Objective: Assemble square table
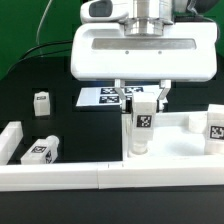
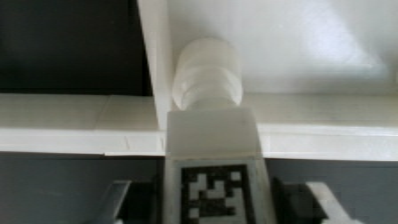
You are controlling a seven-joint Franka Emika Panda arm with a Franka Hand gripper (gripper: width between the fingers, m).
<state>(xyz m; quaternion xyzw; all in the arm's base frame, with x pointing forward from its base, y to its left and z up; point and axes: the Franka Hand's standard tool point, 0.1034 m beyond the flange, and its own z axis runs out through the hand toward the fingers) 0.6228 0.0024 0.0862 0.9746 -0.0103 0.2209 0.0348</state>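
Observation:
The square slab (image 1: pixel 185 145) lies at the exterior view's right, against the long low wall. One white leg (image 1: pixel 143 125) with a tag stands upright on the slab's near left corner. My gripper (image 1: pixel 143 108) hangs tilted over it, one finger on each side of its upper part. In the wrist view the leg (image 2: pixel 214 130) runs between the fingers (image 2: pixel 125 200). Its rounded end (image 2: pixel 208 75) meets the slab (image 2: pixel 320 50) at a corner. The jaws are closed on the leg.
A second leg (image 1: pixel 214 125) stands at the slab's right edge. A third (image 1: pixel 41 102) stands on the black table at the left, and a fourth (image 1: pixel 42 151) lies inside the wall's left corner. The long low white wall (image 1: pixel 90 178) runs along the front. The marker board (image 1: pixel 103 97) lies behind the gripper.

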